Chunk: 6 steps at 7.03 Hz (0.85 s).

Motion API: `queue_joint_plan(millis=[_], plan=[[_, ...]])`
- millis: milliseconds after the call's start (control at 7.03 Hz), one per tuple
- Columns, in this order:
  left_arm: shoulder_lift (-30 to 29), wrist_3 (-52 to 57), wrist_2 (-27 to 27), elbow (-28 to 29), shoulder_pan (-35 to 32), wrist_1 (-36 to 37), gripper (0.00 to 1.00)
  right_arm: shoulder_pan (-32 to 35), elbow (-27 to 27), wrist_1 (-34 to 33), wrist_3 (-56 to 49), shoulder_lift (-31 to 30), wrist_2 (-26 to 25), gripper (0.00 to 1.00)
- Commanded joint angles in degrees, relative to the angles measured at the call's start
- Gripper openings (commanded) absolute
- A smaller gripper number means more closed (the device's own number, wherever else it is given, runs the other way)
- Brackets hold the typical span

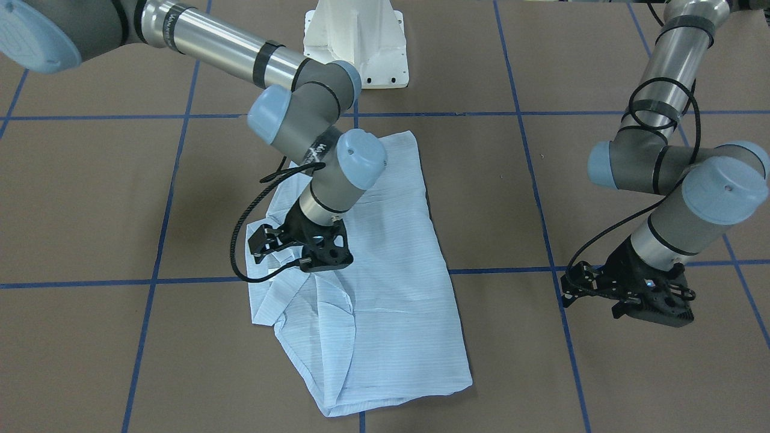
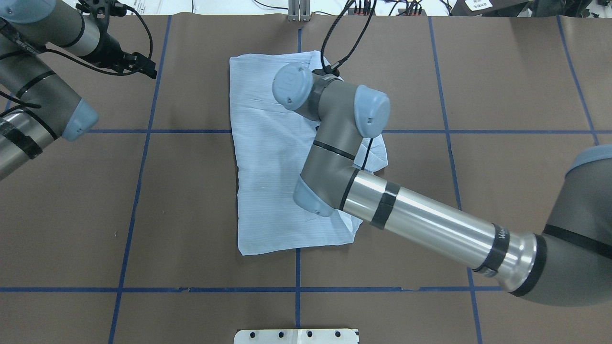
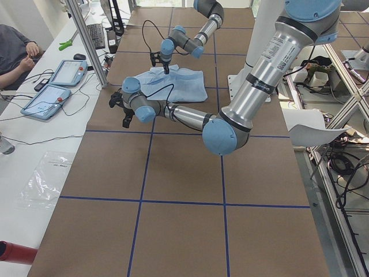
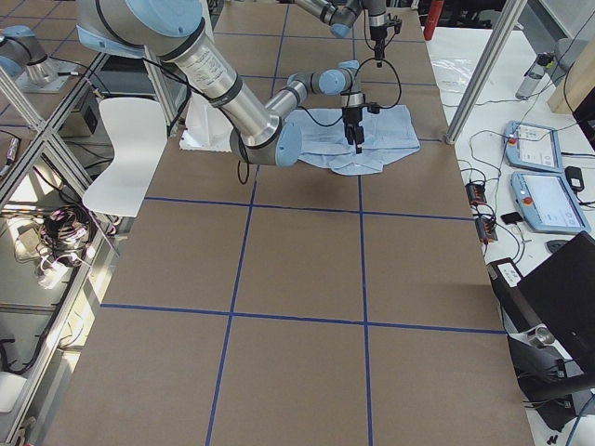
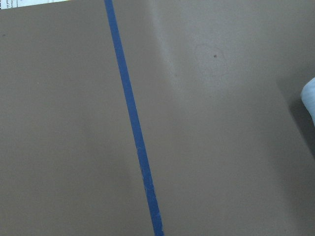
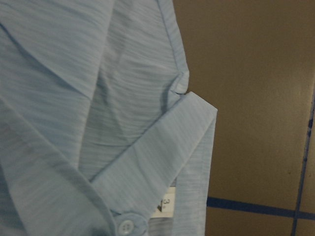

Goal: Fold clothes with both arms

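The pale-blue striped shirt (image 1: pixel 391 288) lies on the brown table, folded into a long strip with rumpled layers along one side. It also shows in the overhead view (image 2: pixel 267 157). My right gripper (image 1: pixel 258 246) hangs just above that rumpled edge, looks open and holds nothing. The arm hides it in the overhead view. The right wrist view shows the collar (image 6: pixel 162 147), a white button (image 6: pixel 125 226) and a size label (image 6: pixel 165 206) close below. My left gripper (image 1: pixel 568 287) is well off to the side over bare table, looks open and empty. It also shows in the overhead view (image 2: pixel 152 69).
Blue tape lines (image 2: pixel 143 191) grid the brown table. The white pedestal base (image 1: pixel 355 42) stands at the robot's edge. In the exterior left view, an operators' bench with tablets (image 3: pixel 57 81) and a seated person (image 3: pixel 11 52) runs along the left edge.
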Motion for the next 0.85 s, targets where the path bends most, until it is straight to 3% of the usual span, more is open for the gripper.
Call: queue_joint_plan(millis=[0,285,427,711], plan=[[0.0,-0.3,0.0,-0.5,0.0,0.0,1.00,2.3,13.0,-1.8,-5.7,-12.9,-0.9,1.00],[0.0,-0.3,0.0,-0.4,0.0,0.0,1.00,3.5,20.0,-1.7,-9.0,-17.4,-1.1,1.00],[0.0,-0.3,-0.1,-0.5,0.1,0.1,1.00,3.9,20.4,-0.8,-7.3,-16.6,2.1,1.00],[2.4,-4.2,-0.1,-4.8,2.5,0.4,1.00,5.2,22.9,10.6,1.5,-18.5,14.1,1.00]])
